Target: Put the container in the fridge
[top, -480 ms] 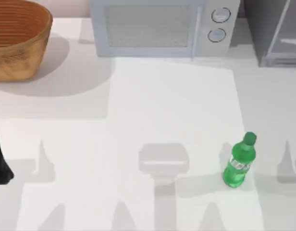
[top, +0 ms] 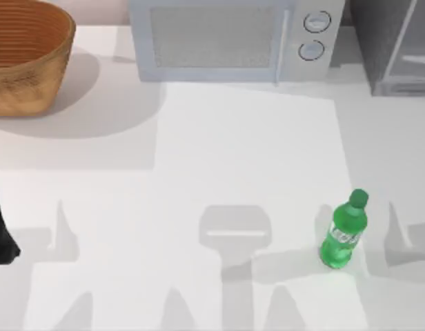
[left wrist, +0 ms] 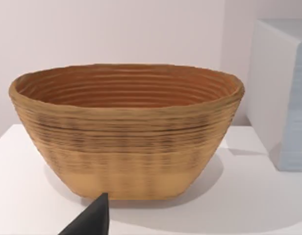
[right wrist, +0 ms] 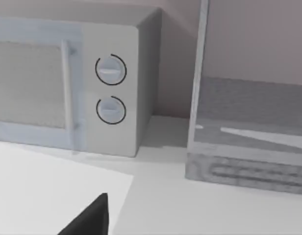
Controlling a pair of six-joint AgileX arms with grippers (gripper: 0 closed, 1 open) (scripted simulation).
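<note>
Neither pincer's state can be told; the container (top: 344, 234) stands upright, untouched, on the table (top: 199, 158).

The container (top: 344, 234) at the table's (top: 199, 172) right front looks like glossy green plastic, with a paper-like white-green label. The table itself is smooth, matt white. At its back left corner the basket (top: 23, 55) is rough woven fibre. The microwave (top: 233, 38) looks satin grey; the fridge (top: 395, 45) door looks glassy.
</note>
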